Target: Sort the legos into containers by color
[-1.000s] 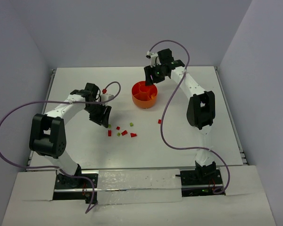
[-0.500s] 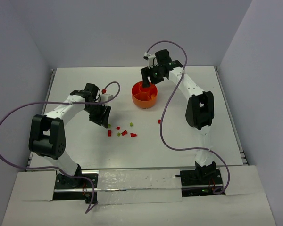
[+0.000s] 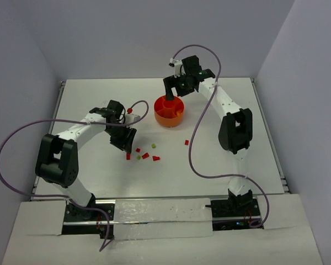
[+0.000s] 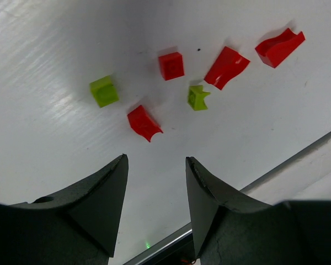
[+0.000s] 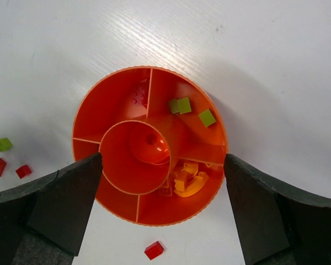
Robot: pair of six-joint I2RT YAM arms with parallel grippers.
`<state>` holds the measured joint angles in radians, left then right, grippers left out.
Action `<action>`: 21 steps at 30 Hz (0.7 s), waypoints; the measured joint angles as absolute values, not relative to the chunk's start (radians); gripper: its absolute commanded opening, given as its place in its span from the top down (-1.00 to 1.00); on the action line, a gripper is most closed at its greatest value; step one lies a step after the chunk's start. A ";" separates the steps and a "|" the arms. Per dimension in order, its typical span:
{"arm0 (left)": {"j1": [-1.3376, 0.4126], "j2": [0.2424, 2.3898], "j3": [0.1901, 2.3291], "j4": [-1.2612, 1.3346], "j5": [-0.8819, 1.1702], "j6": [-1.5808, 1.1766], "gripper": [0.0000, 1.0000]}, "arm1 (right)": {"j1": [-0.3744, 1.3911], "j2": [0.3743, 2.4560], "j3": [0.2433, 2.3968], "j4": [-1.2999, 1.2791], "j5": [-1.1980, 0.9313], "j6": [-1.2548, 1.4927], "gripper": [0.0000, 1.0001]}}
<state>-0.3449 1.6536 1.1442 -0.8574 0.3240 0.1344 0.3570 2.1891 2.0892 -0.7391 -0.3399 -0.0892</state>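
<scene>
Orange plastic fills my right wrist view: the divided bowl [image 5: 107, 107] sits straight under my right gripper [image 5: 163, 163], whose fingers stand spread wide on either side of it with nothing between them. I hang there, I judge, because from this spot a piece falls into a compartment and not beside it. Green bricks [image 5: 180, 105] lie in one compartment, and yellow and orange bits [image 5: 186, 179] are heaped in the next one round. Something reddish shows in a third, too faint to name. The central cup [image 5: 149, 144] holds no brick that I can see.

My left gripper [image 4: 155, 165] hovers over the loose cluster on the white table [image 4: 38, 49], jaws half parted and empty. The small red curved piece [image 4: 144, 122] lies just ahead of the gap, so I take it as my next pick. Near it are a green cube [image 4: 104, 91], a green star-shaped bit [image 4: 197, 97], a red square brick [image 4: 171, 65] and two longer red curved pieces [image 4: 227, 67]. I keep the jaws only half apart, I think, to straddle one tiny piece without nudging its neighbours.

A lone red brick [image 5: 154, 250] lies near the bowl, apart from the cluster; sorting looks partly done
</scene>
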 measured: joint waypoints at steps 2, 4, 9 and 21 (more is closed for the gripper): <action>-0.367 1.657 1.144 -0.858 0.323 0.131 -0.10 | 0.355 2.173 2.089 -0.739 -0.330 -0.086 -0.97; -0.382 1.671 1.144 -0.860 0.321 0.120 -0.09 | 0.351 2.156 2.092 -0.739 -0.322 -0.086 -0.97; -0.406 1.730 1.144 -0.864 0.295 0.095 -0.08 | 0.328 2.125 2.096 -0.739 -0.305 -0.086 -0.98; -0.461 1.809 1.145 -0.858 0.180 0.046 0.01 | 0.291 2.098 2.091 -0.749 -0.286 -0.088 -0.98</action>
